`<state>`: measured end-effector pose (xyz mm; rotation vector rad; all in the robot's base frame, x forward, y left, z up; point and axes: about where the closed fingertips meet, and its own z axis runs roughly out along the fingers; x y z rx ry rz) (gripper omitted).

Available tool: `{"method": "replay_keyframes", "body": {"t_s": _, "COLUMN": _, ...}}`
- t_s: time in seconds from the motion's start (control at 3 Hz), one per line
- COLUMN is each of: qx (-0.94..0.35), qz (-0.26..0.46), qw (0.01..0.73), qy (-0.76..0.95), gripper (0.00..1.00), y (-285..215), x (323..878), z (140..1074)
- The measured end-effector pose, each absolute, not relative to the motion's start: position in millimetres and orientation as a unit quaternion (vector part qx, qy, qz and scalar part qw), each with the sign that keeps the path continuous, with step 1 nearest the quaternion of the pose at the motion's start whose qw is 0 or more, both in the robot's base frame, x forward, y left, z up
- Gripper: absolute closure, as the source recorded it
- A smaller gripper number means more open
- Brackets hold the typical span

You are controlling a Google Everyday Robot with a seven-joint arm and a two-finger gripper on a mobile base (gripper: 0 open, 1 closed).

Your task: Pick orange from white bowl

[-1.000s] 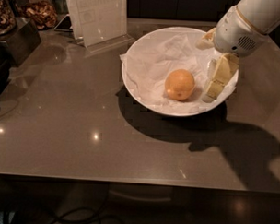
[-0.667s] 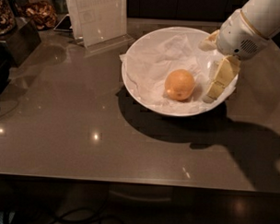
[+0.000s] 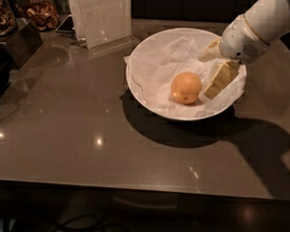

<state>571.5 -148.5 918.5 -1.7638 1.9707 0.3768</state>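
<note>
The orange (image 3: 186, 87) lies in the white bowl (image 3: 150, 100) on crumpled white paper, a little in front of the bowl's middle. My gripper (image 3: 206, 75) reaches in from the upper right and hangs over the right side of the bowl, just right of the orange. Its fingers are apart: one cream-coloured finger (image 3: 219, 80) points down next to the orange, and the other sits higher, toward the back of the bowl. It holds nothing and the orange is not between the fingers.
A clear acrylic sign holder (image 3: 101, 18) stands behind the bowl at the back left. Dark containers with snacks (image 3: 39, 11) are at the far left back. The bowl rests on a grey-brown table (image 3: 87, 135), whose front edge runs along the bottom.
My arm has shifted only slightly, with the gripper edging a little left toward the orange. The orange and bowl have not moved.
</note>
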Motion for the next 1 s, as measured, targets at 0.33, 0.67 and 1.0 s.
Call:
{"method": "replay_keyframes", "body": {"t_s": 0.33, "qx": -0.642, "qz": 0.137, "qw": 0.233, "qy": 0.717, "gripper": 0.18, "y": -148, "x": 572, "z": 918}}
{"method": "replay_keyframes", "body": {"t_s": 0.67, "qx": -0.647, "qz": 0.166, "qw": 0.222, "qy": 0.710, "gripper": 0.06, "y": -136, "x": 578, "z": 901}}
{"method": "replay_keyframes", "body": {"t_s": 1.0, "qx": -0.654, "qz": 0.194, "qw": 0.206, "qy": 0.702, "gripper": 0.07, "y": -122, "x": 586, "z": 882}}
